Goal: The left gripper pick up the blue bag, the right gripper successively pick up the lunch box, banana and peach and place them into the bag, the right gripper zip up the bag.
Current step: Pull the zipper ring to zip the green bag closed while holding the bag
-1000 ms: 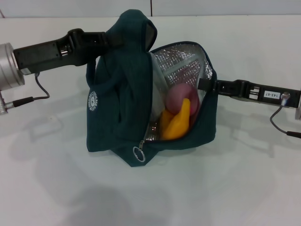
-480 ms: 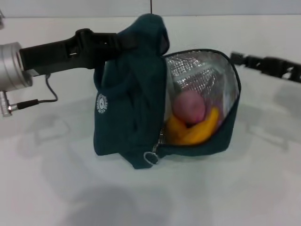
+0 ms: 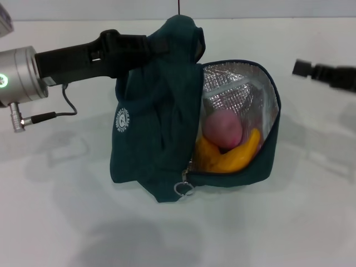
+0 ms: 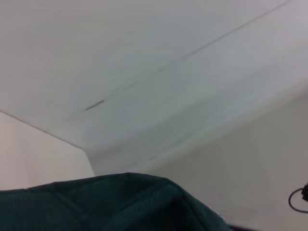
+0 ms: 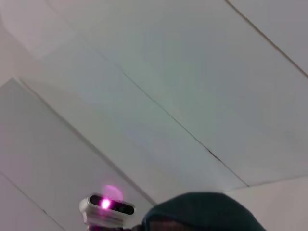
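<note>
Now the right gripper (image 3: 300, 68) sits well clear of the blue bag (image 3: 161, 139), off to its right, having pulled back from the bag's rim where it was a second ago; whether its fingers are apart I cannot tell; left gripper (image 3: 158, 44) stays clamped on the bag's top fabric, holding it up; mouth gapes, foil lining showing; peach (image 3: 222, 128) rests above banana (image 3: 233, 158) inside; lunch box not visible; loading looks finished, zipping next; ring zipper pull (image 3: 184, 189) hangs at the bag's low front.
</note>
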Tool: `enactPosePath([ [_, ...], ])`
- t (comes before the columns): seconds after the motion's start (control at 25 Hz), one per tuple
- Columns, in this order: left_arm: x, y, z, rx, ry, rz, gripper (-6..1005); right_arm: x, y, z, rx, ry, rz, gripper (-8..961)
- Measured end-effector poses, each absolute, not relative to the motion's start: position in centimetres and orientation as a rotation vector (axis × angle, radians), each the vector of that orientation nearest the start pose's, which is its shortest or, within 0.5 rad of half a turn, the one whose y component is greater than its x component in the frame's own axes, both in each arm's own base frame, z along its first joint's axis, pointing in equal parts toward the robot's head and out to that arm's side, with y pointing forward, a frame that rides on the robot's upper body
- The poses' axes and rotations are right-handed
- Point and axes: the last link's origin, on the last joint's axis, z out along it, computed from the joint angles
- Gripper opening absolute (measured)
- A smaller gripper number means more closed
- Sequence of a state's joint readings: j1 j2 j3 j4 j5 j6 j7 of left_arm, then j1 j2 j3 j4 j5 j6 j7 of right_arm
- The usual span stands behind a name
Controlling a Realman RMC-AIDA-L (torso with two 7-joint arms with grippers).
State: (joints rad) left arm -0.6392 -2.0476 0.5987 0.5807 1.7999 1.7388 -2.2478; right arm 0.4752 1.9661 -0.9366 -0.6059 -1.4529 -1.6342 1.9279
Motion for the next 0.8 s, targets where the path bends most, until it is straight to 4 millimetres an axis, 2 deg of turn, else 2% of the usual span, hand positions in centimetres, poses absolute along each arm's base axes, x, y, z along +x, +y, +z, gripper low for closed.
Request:
enactPosePath([
  [0.28, -21.1, 34.8, 3.0, -2.486, -1.72, -1.293, 41, 27.4, 30.4, 2.1, -2.38, 1.546, 1.301, 20],
  [0.36, -21.1, 34.8, 3.0, -2.487, -1.716, -1.291, 41, 27.6, 30.3, 1.7, -2.361, 1.572, 1.293, 23],
  [0.44, -21.1, 34.8, 3.0, -2.491, -1.707, -1.29, 42, 27.6, 30.4, 1.2, -2.35, 1.599, 1.286, 217],
  [0.56, -21.1, 34.8, 3.0, -2.496, -1.701, -1.288, 42, 26.9, 30.9, -0.1, -2.375, 1.635, 1.258, 314],
  [0.8, -21.0, 34.7, 3.0, -2.499, -1.698, -1.289, 41, 25.7, 31.4, -1.4, -2.421, 1.648, 1.238, 534],
])
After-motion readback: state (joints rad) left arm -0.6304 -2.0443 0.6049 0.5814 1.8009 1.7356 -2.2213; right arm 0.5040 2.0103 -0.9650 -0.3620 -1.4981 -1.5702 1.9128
